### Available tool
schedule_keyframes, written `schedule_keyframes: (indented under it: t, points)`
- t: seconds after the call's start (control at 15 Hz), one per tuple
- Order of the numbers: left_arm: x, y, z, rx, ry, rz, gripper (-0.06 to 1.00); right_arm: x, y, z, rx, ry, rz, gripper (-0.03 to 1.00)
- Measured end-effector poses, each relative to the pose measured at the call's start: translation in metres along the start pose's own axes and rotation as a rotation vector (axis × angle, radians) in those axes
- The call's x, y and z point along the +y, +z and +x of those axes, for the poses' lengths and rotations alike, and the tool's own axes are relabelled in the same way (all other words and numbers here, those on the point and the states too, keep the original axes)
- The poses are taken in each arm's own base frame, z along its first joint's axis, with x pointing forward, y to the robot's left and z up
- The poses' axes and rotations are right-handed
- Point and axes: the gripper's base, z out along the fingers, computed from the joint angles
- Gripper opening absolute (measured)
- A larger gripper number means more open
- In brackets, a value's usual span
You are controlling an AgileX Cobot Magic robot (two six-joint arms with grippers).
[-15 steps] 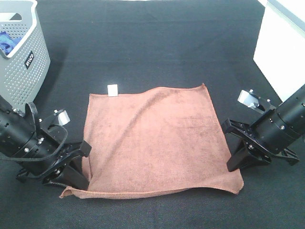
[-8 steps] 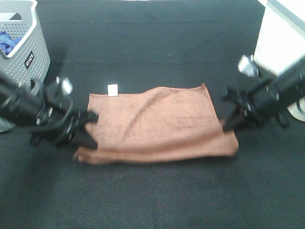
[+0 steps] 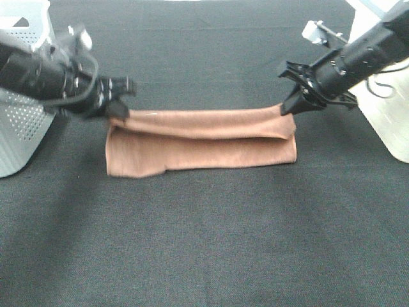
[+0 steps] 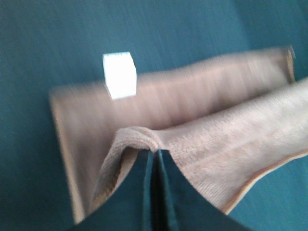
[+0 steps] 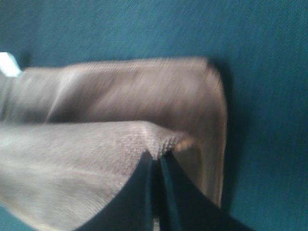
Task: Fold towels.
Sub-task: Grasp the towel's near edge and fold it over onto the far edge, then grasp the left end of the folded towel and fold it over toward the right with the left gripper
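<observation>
A brown towel (image 3: pixel 201 142) lies on the black table, doubled over into a long band. My left gripper (image 3: pixel 119 112) is shut on its near-edge left corner, lifted over the far edge. My right gripper (image 3: pixel 287 109) is shut on the near-edge right corner, also lifted. In the left wrist view the closed gripper (image 4: pixel 155 155) pinches a fold of towel (image 4: pixel 202 139), with the white label (image 4: pixel 119 74) beyond. In the right wrist view the closed gripper (image 5: pixel 156 156) pinches the towel corner (image 5: pixel 96 144).
A grey perforated laundry basket (image 3: pixel 22 125) stands at the far left, behind my left arm. A white box (image 3: pixel 390 115) stands at the right edge, close to my right arm. The black table top (image 3: pixel 204 243) stretches in front of the towel.
Both grippers have carried the towel's near edge up and away toward its far edge. The flat towel is now folded in half.
</observation>
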Motion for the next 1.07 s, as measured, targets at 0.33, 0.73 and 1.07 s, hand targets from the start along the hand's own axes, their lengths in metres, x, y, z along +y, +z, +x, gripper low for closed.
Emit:
schedule_keyframes:
  t: [0.33, 0.73, 1.07]
  points:
    - [0.006, 0.032, 0.006, 0.083, 0.022, 0.017, 0.00, -0.010, 0.021, -0.012, 0.009, 0.004, 0.024, 0.01]
    - [0.013, 0.048, 0.019, 0.142, -0.006, 0.014, 0.64, -0.012, 0.024, -0.010, 0.022, 0.021, 0.022, 0.63]
    - [0.018, 0.047, 0.022, 0.179, -0.104, -0.050, 0.81, -0.005, 0.004, -0.003, 0.143, 0.064, 0.053, 0.68]
